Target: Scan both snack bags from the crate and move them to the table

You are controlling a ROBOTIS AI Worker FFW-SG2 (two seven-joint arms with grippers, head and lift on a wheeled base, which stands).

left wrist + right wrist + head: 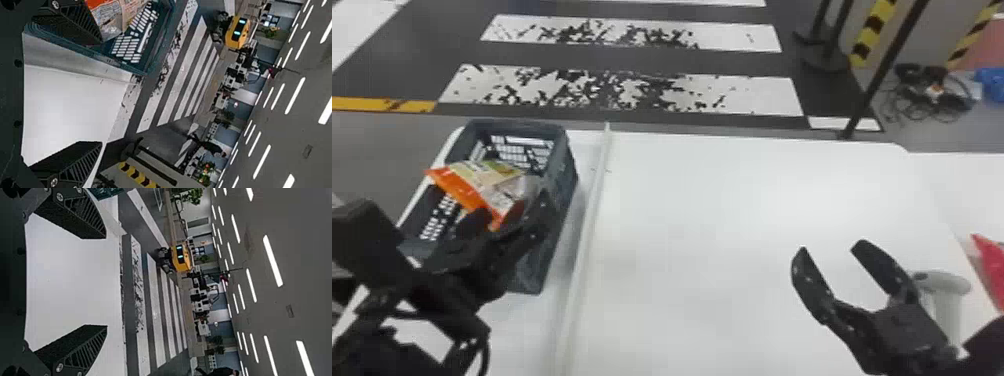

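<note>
In the head view, the crate (pixel 559 250) sits along the left edge of my worktop (pixel 722 210), towards its far left corner, on the left side of a raised strip (pixel 592 210). It is grey-blue, with slotted walls. A snack bag (pixel 477 180) is in its mouth – orange along one end, the rest printed and partly see-through – tilted, with an orange corner showing over the crate's left rim. My left tool (pixel 507 212) is over the near part of the crate, right by the bag's lower end. My right tool (pixel 832 245) is above the right part of the worktop, fingers well apart, holding nothing. Just beside it, near the right edge, a pale grey scanner (pixel 944 283) stands upright. Something pinkish red (pixel 992 265) shows beyond it at the right edge; too little shows for me to tell what it is.

In the left wrist view, my left tool (pixel 86 92) is spread wide, with bare worktop visible through the gap. The bag is partly behind one finger, against the crate's slotted inside; I have no grip on it, and I cannot tell whether that finger touches it.

In the right wrist view, my right tool (pixel 105 282) is wide open and empty – a corner of the crate shows past one finger.
</note>
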